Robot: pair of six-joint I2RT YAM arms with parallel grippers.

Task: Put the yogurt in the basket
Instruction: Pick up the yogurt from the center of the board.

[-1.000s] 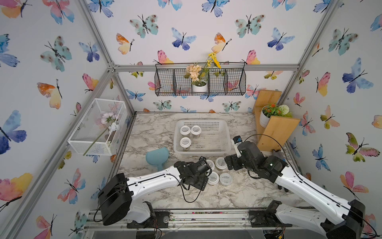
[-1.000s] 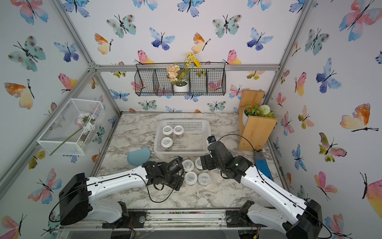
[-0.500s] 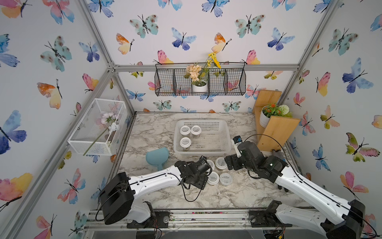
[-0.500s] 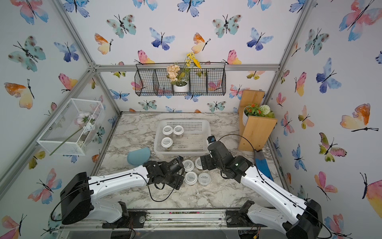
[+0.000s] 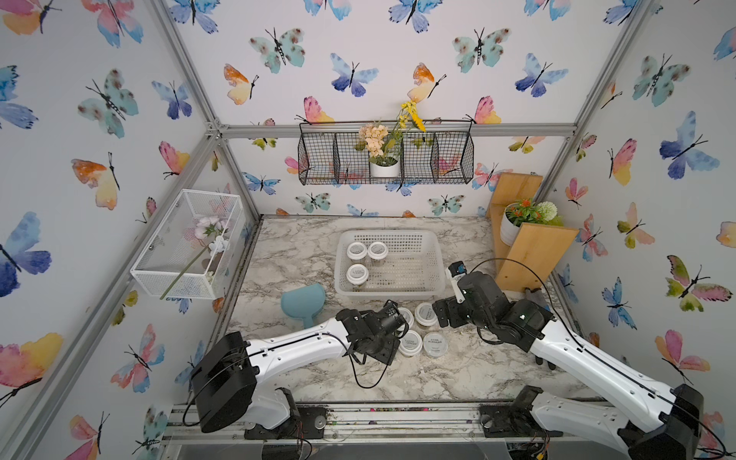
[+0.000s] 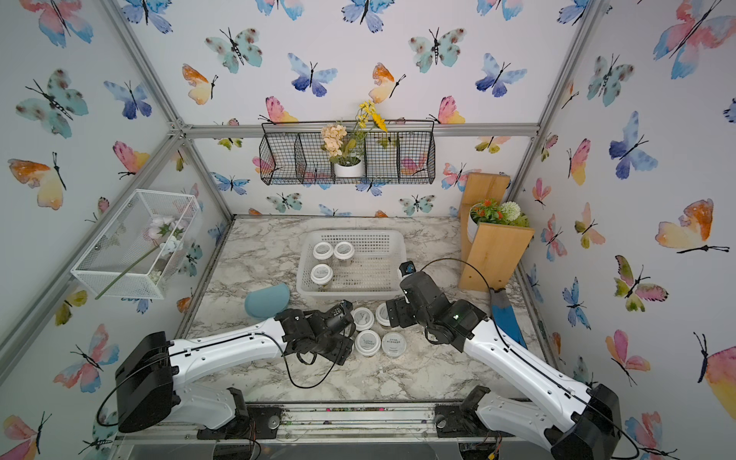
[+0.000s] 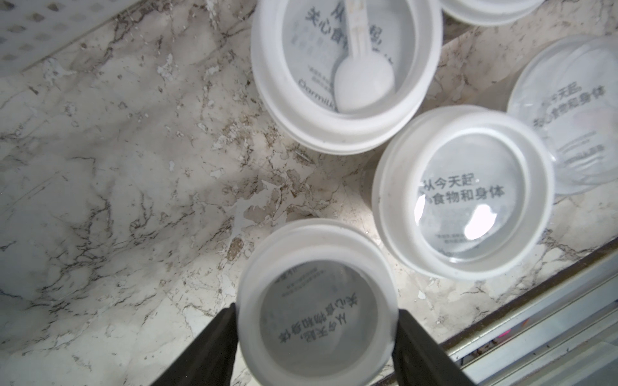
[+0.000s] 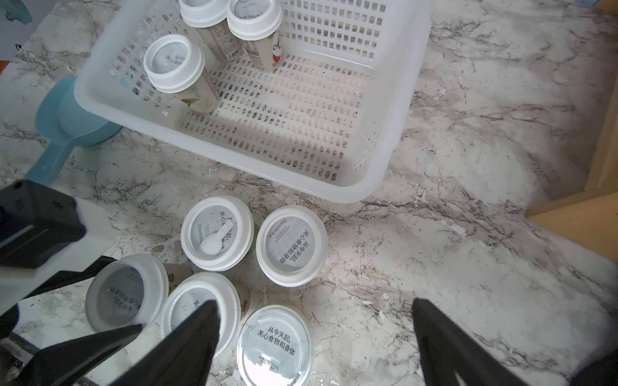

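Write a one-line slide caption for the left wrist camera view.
Left gripper clasps one lidded yogurt cup, with other cups standing close by on the marble tabletop.

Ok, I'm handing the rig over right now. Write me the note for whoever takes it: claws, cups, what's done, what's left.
Left claw: closed on one table cup, fingers against both sides of its lid; not visibly lifted.
Right claw: open, empty, hovering above the cups on the table.
Basket: three cups upright inside, toward the left arm's side.
In front of the basket: four more cups, including the flat-lid cup.
Done: three of eight in.
Left: five, starting with the gripped one.
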